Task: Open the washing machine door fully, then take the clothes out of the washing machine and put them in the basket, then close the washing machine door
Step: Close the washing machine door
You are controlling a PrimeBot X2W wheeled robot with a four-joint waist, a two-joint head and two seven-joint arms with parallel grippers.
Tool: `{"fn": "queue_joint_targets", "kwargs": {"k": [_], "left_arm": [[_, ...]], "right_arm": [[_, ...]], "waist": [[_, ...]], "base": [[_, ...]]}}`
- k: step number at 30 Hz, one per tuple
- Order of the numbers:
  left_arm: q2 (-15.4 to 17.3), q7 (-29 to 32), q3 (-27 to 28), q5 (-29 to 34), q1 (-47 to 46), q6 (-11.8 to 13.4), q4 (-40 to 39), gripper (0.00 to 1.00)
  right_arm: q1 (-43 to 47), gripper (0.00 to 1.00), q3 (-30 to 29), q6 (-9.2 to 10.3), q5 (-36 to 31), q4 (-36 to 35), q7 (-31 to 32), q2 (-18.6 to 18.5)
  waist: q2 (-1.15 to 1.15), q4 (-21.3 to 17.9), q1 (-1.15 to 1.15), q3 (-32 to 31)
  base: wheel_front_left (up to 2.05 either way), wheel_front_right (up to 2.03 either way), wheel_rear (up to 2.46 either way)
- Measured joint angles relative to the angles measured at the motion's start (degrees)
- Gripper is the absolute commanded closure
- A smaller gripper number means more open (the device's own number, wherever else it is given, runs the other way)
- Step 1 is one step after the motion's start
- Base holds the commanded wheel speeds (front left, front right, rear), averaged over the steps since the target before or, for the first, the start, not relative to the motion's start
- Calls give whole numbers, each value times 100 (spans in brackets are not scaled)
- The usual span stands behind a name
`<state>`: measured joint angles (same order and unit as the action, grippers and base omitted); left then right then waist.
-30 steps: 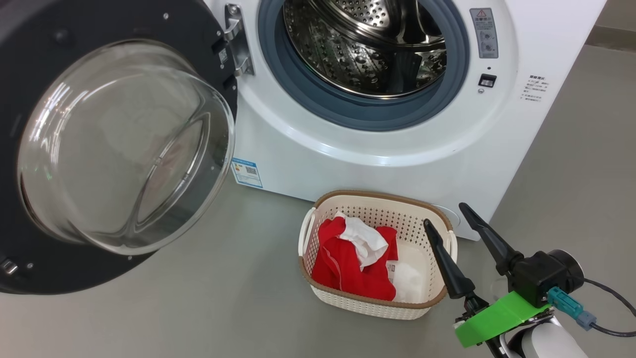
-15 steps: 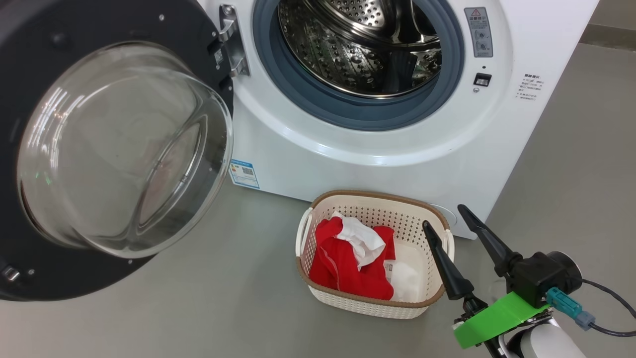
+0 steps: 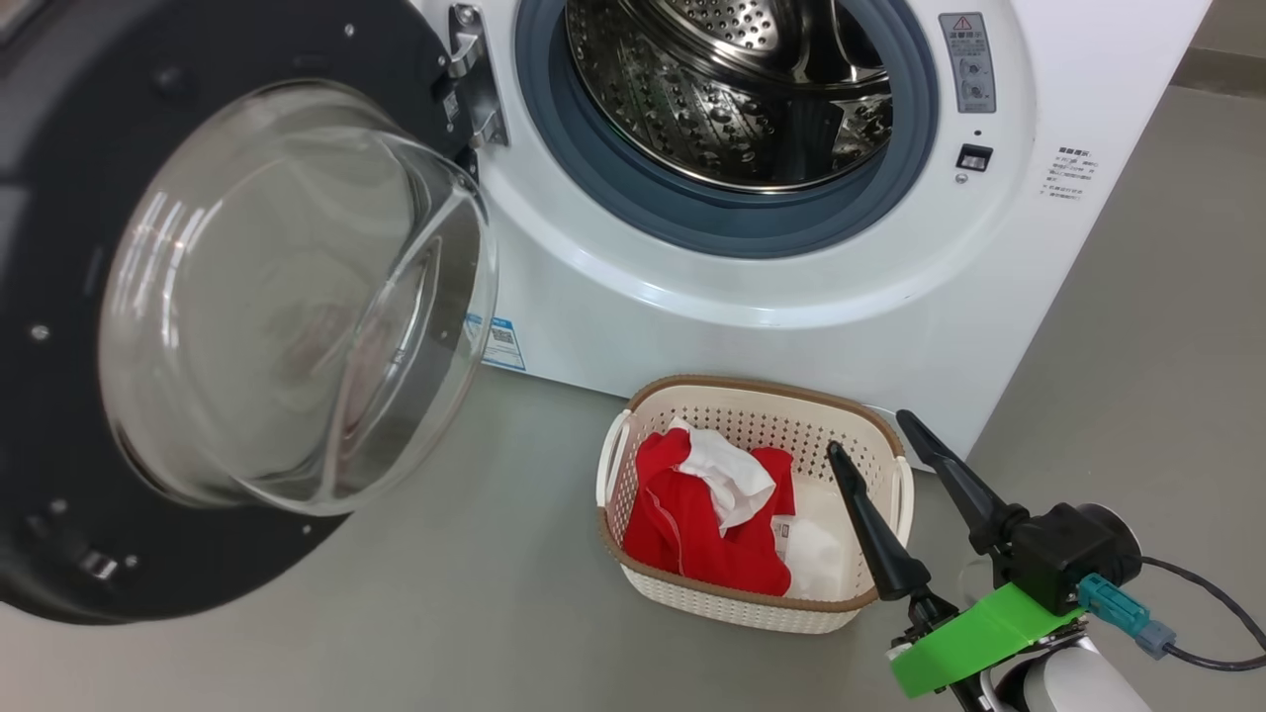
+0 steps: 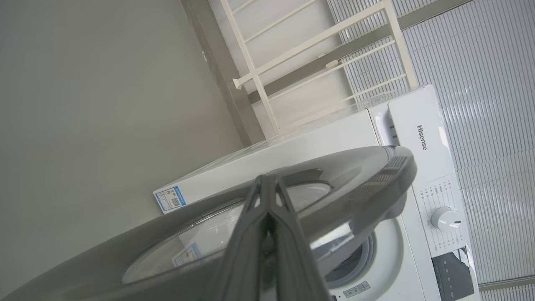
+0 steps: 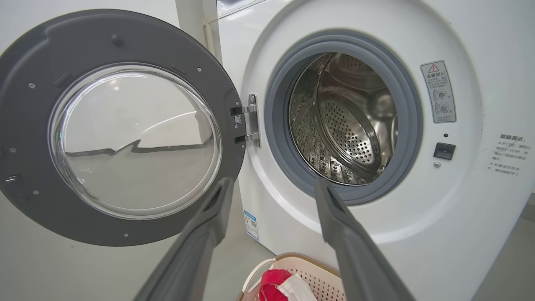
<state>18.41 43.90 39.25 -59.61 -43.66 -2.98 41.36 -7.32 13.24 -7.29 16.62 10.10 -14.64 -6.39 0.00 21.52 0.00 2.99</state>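
Washing machine: I have the white front-loader standing on the grey floor, its round opening facing me and ringed in grey rubber.
Drum: the mouth points straight out of the machine's front. In the part I can see there are perforated steel walls and a raised paddle.
Washing machine door: it is swung wide to the left of the opening, hung on the metal hinge at its right edge. The inner face is turned toward me, and the clear glass bowl bulges out from the black rim toward me and a little to the right.
Basket: it sits upright on the floor just in front of the machine's lower right front, open top up. Its long axis runs left to right, roughly along the machine's front.
Clothes: these lie in the basket, heaped in its left half, a red garment with a crumpled white one on top. The right half shows white cloth with a small label.
Right gripper: low on my right, its fingers are spread wide and point up and left, one tip over the basket's right end.
Left gripper: the fingers are pressed together, their tips seen against the door's dark outer rim. I cannot tell whether they touch it.
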Motion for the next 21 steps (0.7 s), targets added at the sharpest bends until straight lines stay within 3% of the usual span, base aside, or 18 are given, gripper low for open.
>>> {"fn": "queue_joint_targets", "kwargs": {"k": [21], "left_arm": [[-1370, 1080, 18, -740, 976, 606, -2740, 100]], "right_arm": [[0, 0, -55, 0, 5, 7, 0, 71]], "waist": [[0, -24, 0, 29]], "base": [[0, 0, 0]]}}
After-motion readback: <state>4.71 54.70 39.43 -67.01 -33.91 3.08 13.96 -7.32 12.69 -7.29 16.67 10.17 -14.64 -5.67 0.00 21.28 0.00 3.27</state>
